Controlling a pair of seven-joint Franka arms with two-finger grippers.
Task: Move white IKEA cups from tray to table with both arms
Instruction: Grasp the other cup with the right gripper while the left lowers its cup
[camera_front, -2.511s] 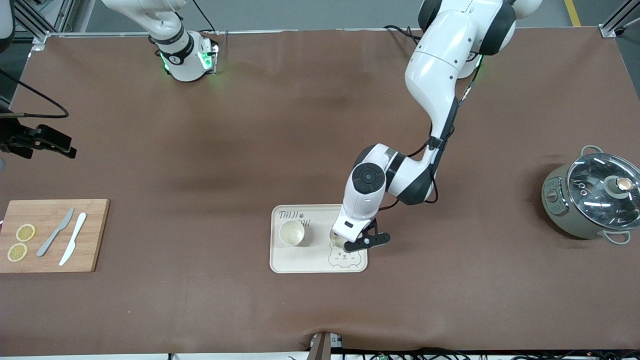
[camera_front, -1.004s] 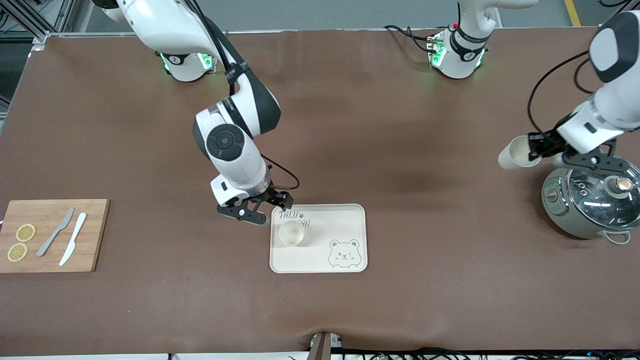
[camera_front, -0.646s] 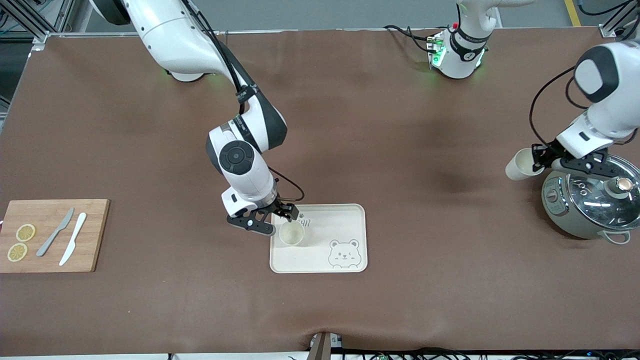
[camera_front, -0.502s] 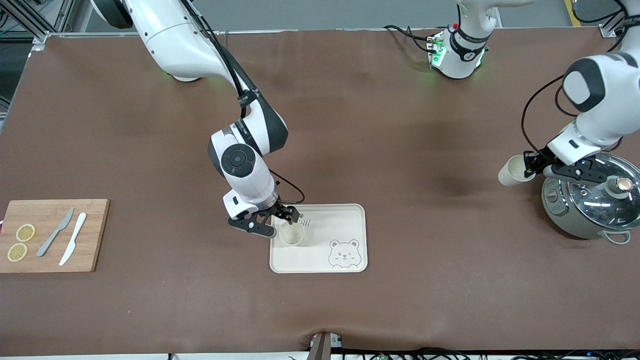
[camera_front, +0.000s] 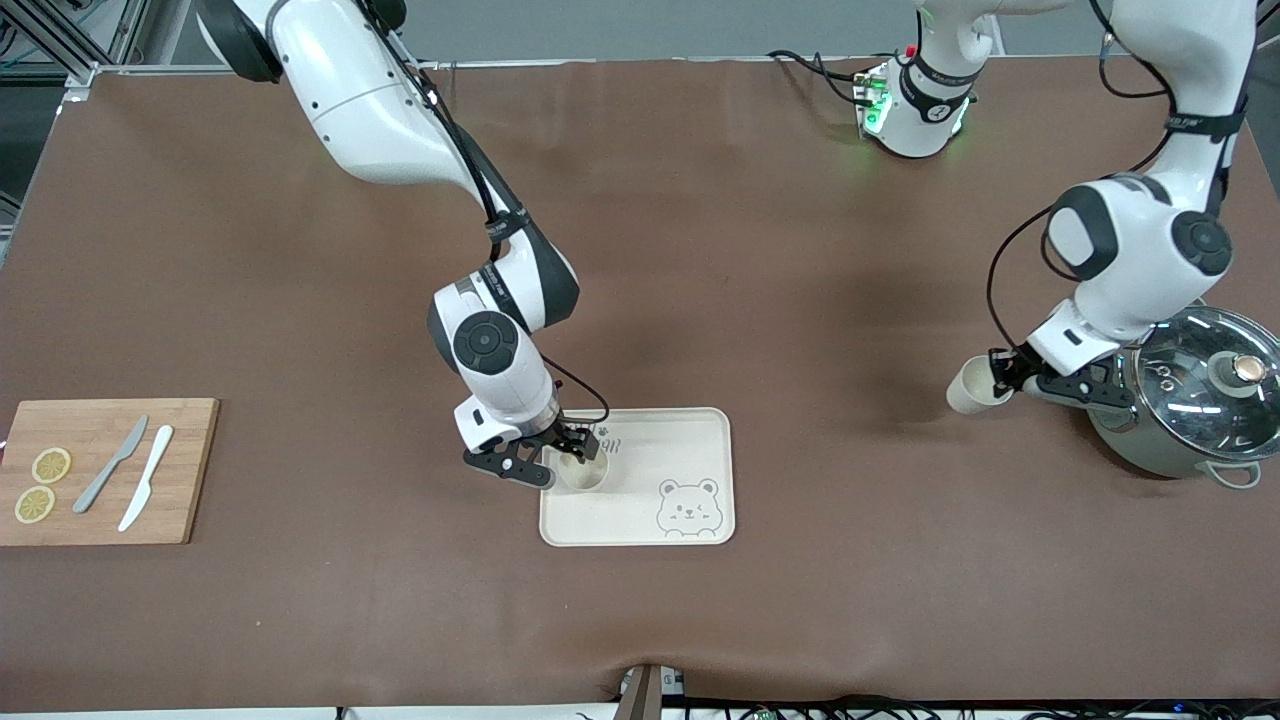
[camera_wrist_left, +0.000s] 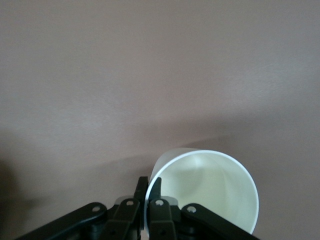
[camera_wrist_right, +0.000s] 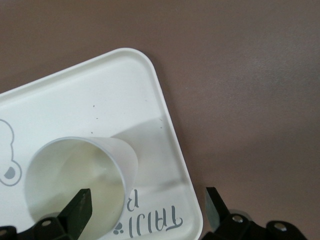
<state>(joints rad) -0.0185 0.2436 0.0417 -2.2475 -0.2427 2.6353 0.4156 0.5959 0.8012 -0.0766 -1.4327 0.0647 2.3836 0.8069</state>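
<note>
Left gripper (camera_front: 1008, 383), pinching a cream-white tapered cup's (camera_front: 972, 387) rim, tilted, near the bench's left-arm end beside a grey lidded pot (camera_front: 1185, 400). Right gripper (camera_front: 553, 458) spread wide astride second cream-white cup (camera_front: 583, 471) on bear-printed tray (camera_front: 640, 520).

Cup: a cream-white cup (camera_wrist_left: 207, 192) fills the lower middle to lower right of the frame, tilted so its round rim and pale inside face the camera.
Left gripper: the black left gripper (camera_wrist_left: 148, 200) sits at the bottom edge, lower middle, its two fingers (camera_wrist_left: 155, 192) pinched on the near part of the cup's rim, one inside, one outside.
Table: plain brown table cover (camera_wrist_left: 150, 70) takes up the rest, with a soft shadow beside the cup.
</note>
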